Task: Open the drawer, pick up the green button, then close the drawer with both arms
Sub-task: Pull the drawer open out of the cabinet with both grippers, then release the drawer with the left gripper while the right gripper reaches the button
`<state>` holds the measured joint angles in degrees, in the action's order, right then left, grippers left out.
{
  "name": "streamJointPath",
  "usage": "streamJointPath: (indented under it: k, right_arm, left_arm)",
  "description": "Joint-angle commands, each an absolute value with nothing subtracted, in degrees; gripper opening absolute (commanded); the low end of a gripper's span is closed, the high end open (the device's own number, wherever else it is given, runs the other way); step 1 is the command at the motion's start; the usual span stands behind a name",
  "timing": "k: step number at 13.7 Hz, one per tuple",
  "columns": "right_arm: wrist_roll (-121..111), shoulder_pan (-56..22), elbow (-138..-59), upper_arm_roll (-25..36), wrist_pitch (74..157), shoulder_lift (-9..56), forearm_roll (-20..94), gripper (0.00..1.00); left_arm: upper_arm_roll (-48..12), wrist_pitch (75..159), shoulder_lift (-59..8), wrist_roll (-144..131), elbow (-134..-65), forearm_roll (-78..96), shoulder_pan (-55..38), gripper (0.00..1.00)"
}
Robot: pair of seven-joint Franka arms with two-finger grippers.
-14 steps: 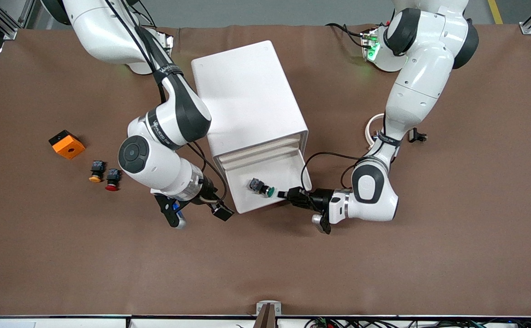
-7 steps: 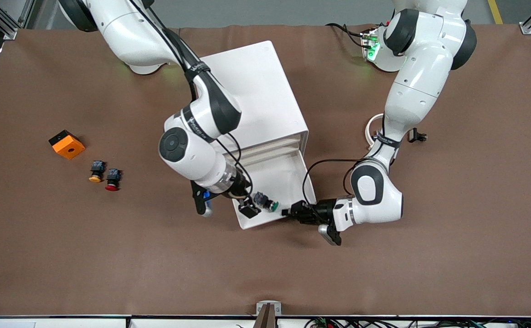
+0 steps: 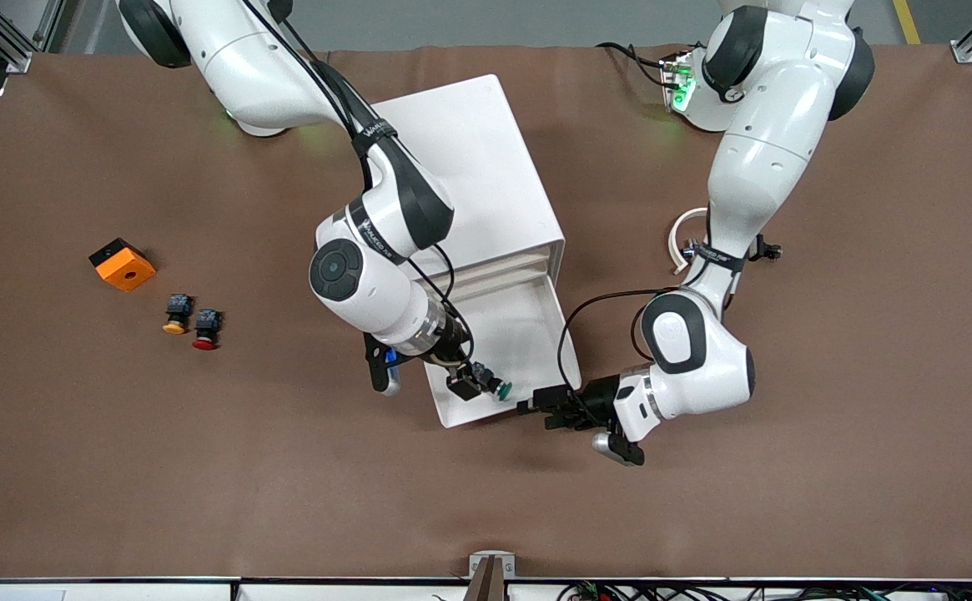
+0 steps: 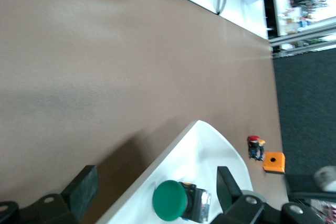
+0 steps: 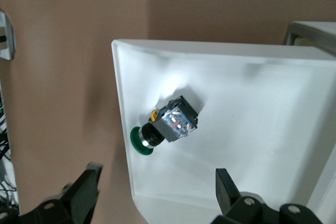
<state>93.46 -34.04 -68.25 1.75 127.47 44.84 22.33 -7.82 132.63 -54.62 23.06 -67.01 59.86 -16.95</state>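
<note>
Right pincer (image 3: 470, 386), fingers apart, over the open drawer (image 3: 527, 334), partly hides the green button (image 3: 498, 389); left pincer (image 3: 536, 406) gapes beside the drawer

The button (image 3: 496, 387) lies in the drawer (image 3: 527, 330), seemingly against its front wall.

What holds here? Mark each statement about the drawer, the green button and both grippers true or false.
1. The drawer is pulled out. True.
2. The button lies on the table. False: it lies on its side in the drawer.
3. The right gripper is open over the button. True.
4. The left gripper is shut on the drawer's front. False: it is open beside the front, holding nothing.
5. The red-capped button is on the table. True.
</note>
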Motion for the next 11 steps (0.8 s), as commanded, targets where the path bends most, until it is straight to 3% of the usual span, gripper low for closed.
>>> streamJointPath:
  k: [1,6,11]
  right_arm:
    - [96.0,-33.3,-65.1,2.3,123.5,46.8,25.6,1.0]
    - [101.9,-33.9,-60.7,2.0,122.0,51.1,26.8,1.0]
    - [108.6,-34.0,-58.6,3.1,122.6,52.8,27.9,1.0]
  left_arm:
    - [-7.6,131.2,-48.4,8.8,-68.3,48.4,-15.1,1.0]
    - [-7.7,120.3,-39.7,-9.8,-68.8,26.7,-12.3,1.0]
    - [-8.0,102.7,-30.6,-9.2,-68.9,1.4,-8.4,1.0]
